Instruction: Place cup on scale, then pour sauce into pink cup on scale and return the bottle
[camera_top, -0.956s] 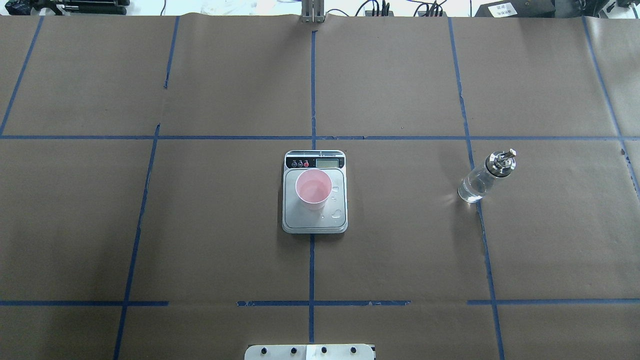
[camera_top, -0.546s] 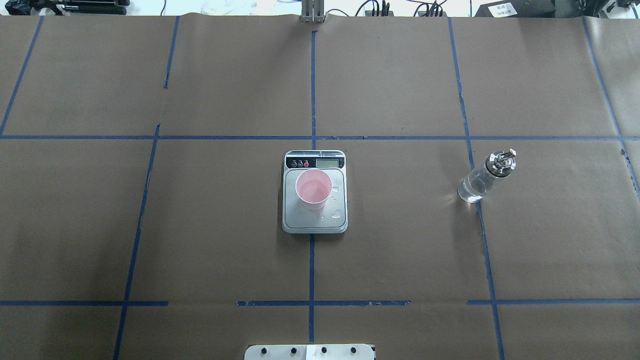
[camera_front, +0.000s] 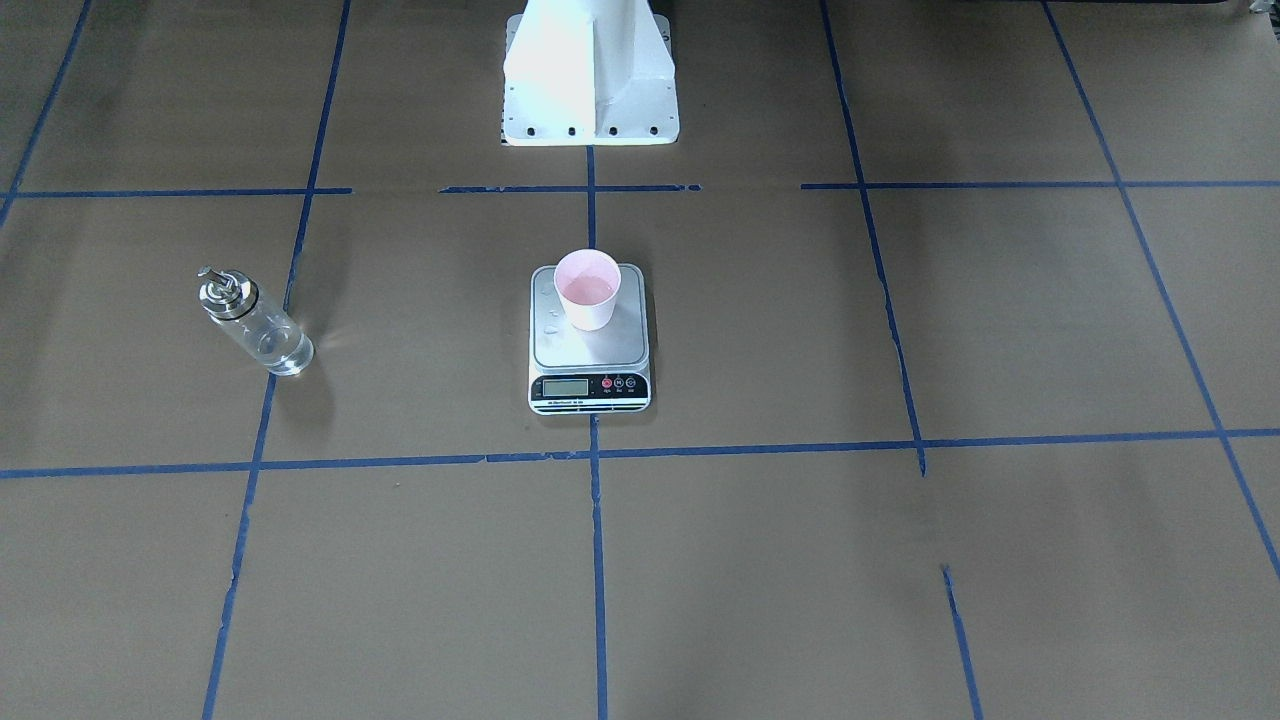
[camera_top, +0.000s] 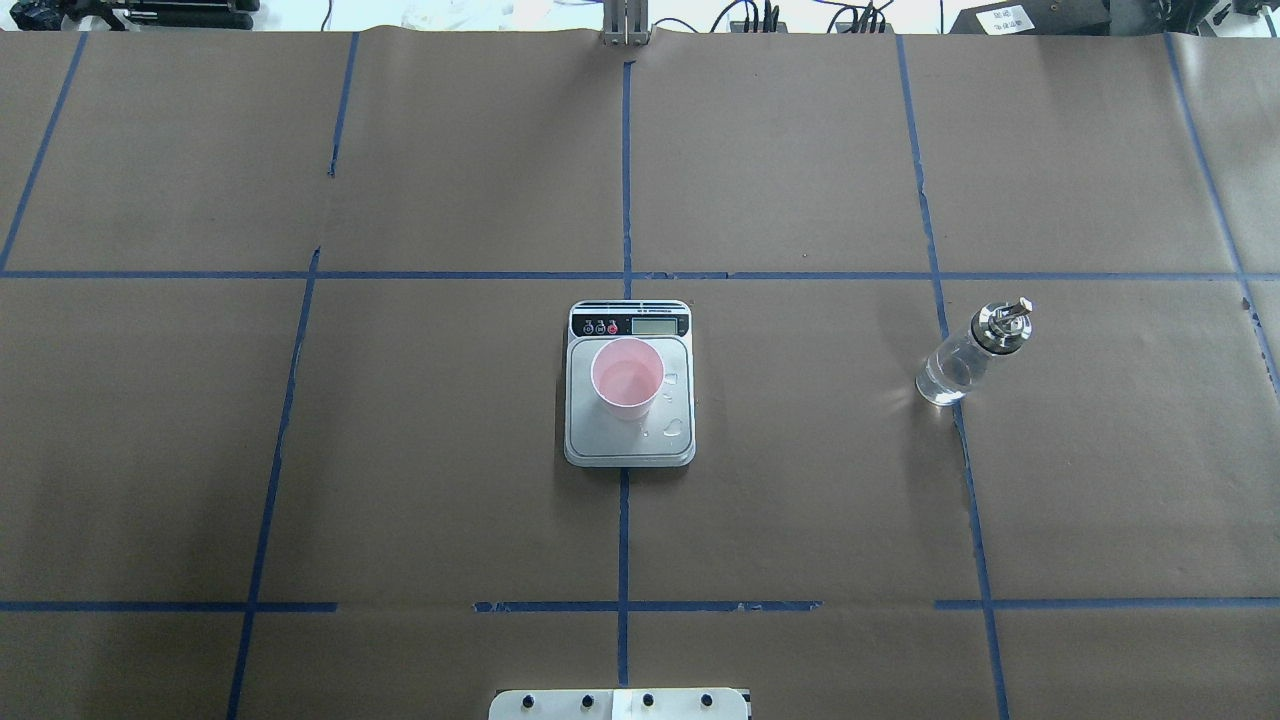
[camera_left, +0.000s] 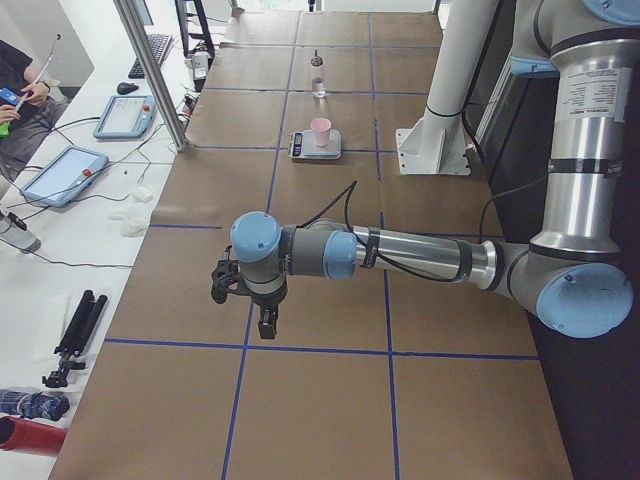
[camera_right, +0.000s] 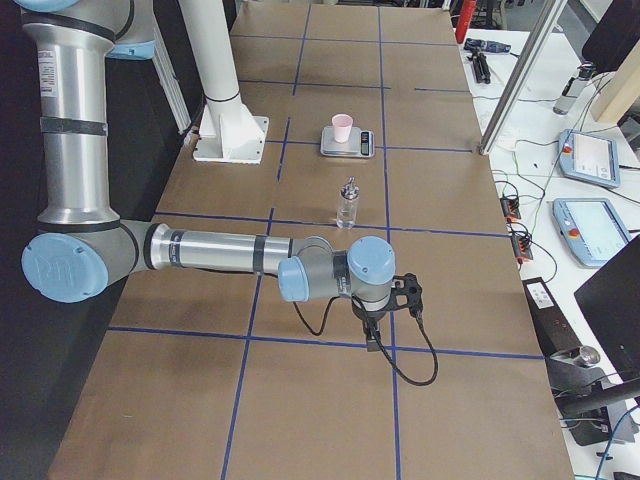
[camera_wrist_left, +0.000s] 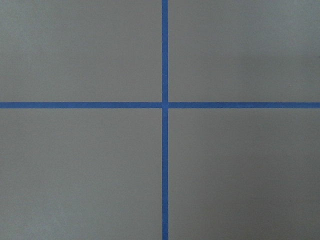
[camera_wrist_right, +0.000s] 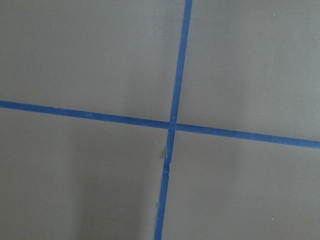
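Note:
The pink cup (camera_top: 627, 378) stands upright on the steel platform of the scale (camera_top: 630, 447) at the table's middle, with clear liquid in its bottom. A few drops lie on the platform beside it. The glass bottle (camera_top: 968, 352) stands alone on the robot's right side, on a blue tape line, with clear sauce inside and its metal spout on top. Both arms are far from these things. My left gripper (camera_left: 266, 322) hangs over the table's left end and my right gripper (camera_right: 372, 340) over its right end; whether either is open, I cannot tell. Both wrist views show only taped paper.
Brown paper with blue tape lines (camera_top: 624, 530) covers the table. The white robot base (camera_front: 590, 80) stands behind the scale. Beyond the far edge are a metal post (camera_left: 150, 70), tablets (camera_left: 60, 175), cables and a seated person (camera_left: 20, 95).

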